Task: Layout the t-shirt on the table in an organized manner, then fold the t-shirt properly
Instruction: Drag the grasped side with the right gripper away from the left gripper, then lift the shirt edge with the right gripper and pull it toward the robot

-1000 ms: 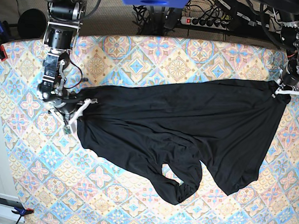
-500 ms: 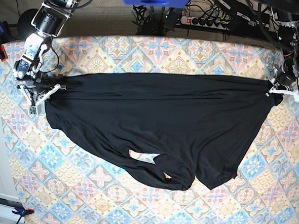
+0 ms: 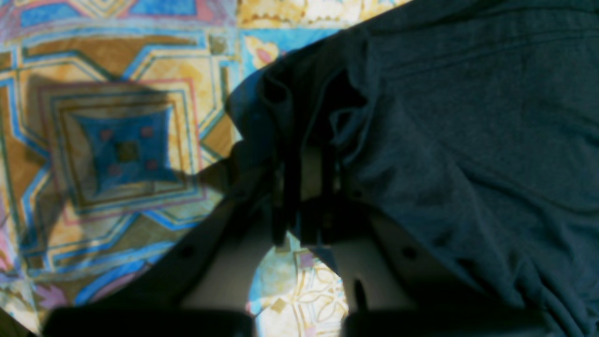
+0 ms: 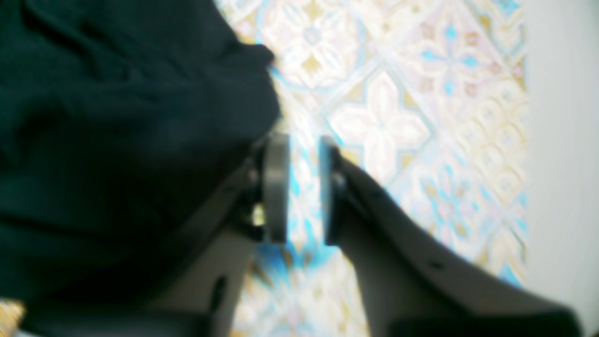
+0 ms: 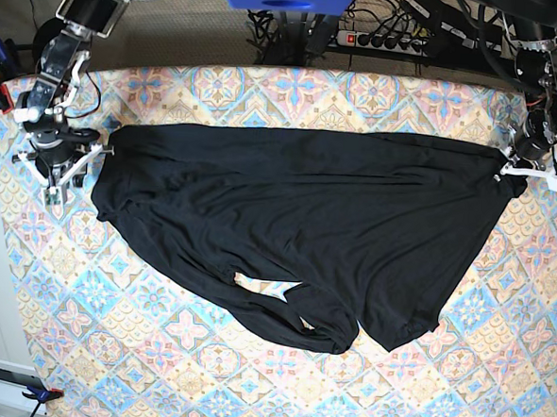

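The black t-shirt [image 5: 296, 228] lies stretched across the table [image 5: 267, 94] from left to right, and its lower hem is bunched into folds near the front middle. At the shirt's right corner my left gripper [image 5: 527, 172] is shut on it. The left wrist view shows dark fabric [image 3: 468, 140] bunched between the closed fingers of the left gripper [image 3: 304, 187]. My right gripper [image 5: 83, 163] stands just left of the shirt's left corner. In the right wrist view the right gripper [image 4: 302, 187] is open with only tablecloth [image 4: 398, 117] in the gap, and the shirt [image 4: 117, 140] lies beside its left finger.
A power strip [image 5: 383, 40] and cables lie behind the table's back edge. Red clamps [image 5: 2, 92] grip the left edge. A white box [image 5: 8, 381] sits at the front left corner. The table's edge runs close to the right gripper [image 4: 552, 140].
The right gripper dragged the shirt's left corner leftward and toward the back, stretching the shirt out wide, then opened and let go. The left gripper kept its hold and barely moved.
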